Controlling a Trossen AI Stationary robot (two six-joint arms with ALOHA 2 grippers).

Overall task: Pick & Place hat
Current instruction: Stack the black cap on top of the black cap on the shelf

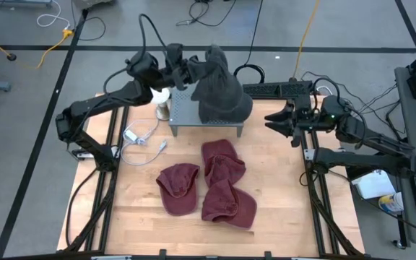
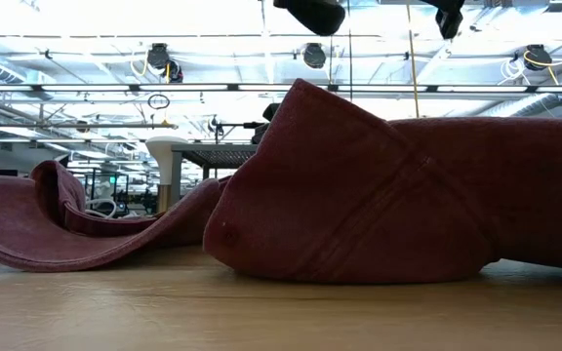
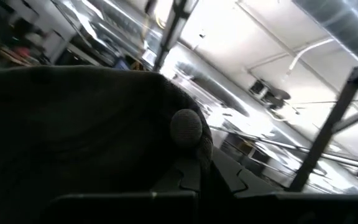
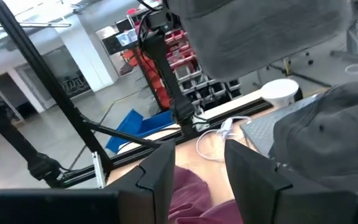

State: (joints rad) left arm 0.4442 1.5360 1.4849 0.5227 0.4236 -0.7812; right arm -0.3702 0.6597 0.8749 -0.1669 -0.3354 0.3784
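Left gripper (image 1: 193, 71) clamps a grey hat (image 1: 221, 90) above the grey stand (image 1: 183, 115), three red hats (image 1: 208, 180) wait on the table (image 1: 280, 188), right gripper (image 1: 279, 119) idle, fingers apart.

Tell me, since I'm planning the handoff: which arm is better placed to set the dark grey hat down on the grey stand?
Left, probably. The left gripper grips the dark grey fabric hat over the grey metal stand. The right gripper hangs open beside the stand, holding nothing.
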